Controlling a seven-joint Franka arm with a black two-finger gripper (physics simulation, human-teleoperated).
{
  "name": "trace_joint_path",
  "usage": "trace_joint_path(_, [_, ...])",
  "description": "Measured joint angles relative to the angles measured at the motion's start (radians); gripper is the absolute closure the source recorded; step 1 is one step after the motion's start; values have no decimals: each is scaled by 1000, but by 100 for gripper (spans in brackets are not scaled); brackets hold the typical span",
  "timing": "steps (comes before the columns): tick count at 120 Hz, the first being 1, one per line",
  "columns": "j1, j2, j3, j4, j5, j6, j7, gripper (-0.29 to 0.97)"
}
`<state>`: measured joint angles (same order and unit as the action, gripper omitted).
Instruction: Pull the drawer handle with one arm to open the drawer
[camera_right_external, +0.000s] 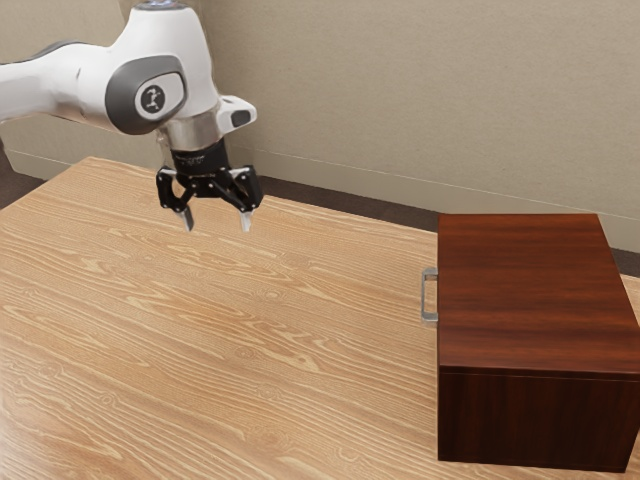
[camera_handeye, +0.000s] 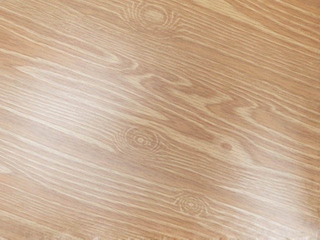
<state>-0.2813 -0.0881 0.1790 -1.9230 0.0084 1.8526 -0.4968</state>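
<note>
Plain room (wood table (camera_right_external: 200, 330), beige wall (camera_right_external: 450, 90))

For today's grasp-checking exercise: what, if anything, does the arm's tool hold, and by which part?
Nothing is held. The tool hangs open above the table, well apart from the drawer handle.

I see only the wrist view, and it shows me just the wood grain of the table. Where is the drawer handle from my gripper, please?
Observer: The handle is on the cabinet side that faces the exterior view's left, far to the right of the gripper.
Operator: Are my fingers open now?
Observer: Yes, they stand apart and hold nothing.
Operator: Does the gripper touch the table?
Observer: No, it hangs above the table, fingers pointing down.
</note>
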Motion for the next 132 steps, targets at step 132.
trace_joint_path(132, [36, 257, -151, 70, -76, 216, -229, 0])
